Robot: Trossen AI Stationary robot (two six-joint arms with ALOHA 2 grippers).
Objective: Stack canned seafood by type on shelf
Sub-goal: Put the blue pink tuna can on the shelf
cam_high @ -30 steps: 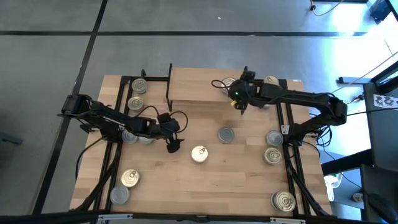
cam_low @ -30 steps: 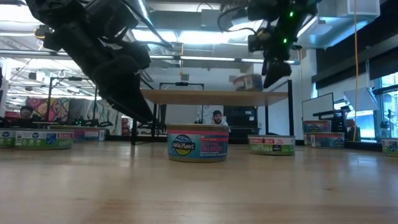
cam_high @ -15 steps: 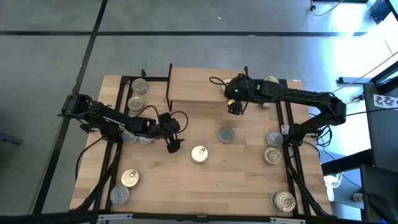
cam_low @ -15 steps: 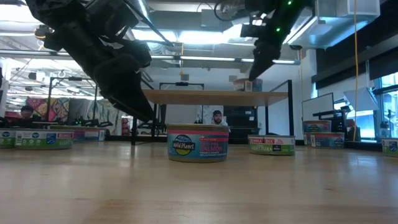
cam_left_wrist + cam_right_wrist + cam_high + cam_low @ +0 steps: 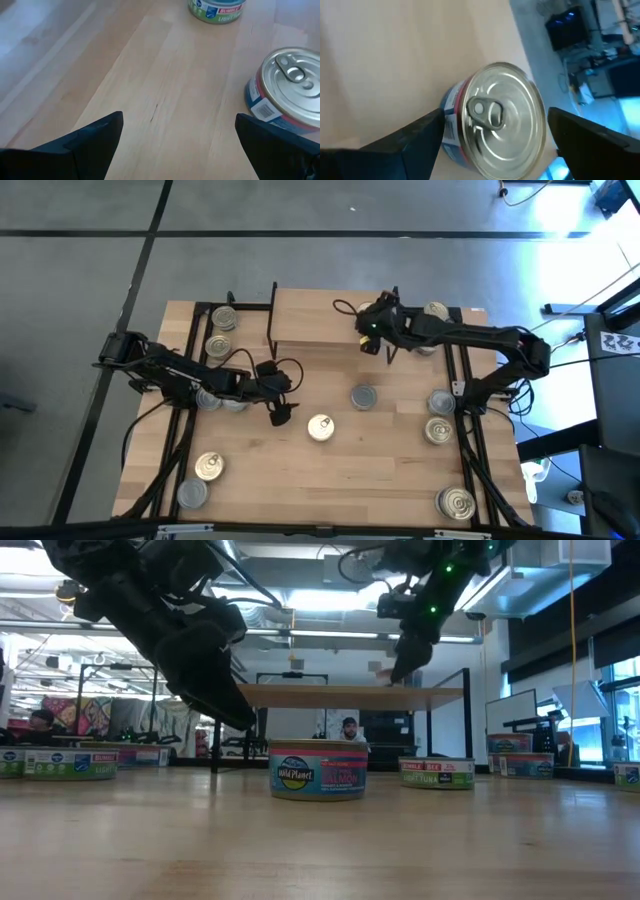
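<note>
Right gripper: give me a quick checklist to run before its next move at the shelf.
1. Right gripper open: ok.
2. Can upright between its fingers, pull-ring lid up: ok.
3. Can resting on the shelf: ok.
4. Fingers touching the can: cannot tell.
5. Bare shelf space beside the can: ok.
6. Left gripper open over the table, away from the shelf: ok.
</note>
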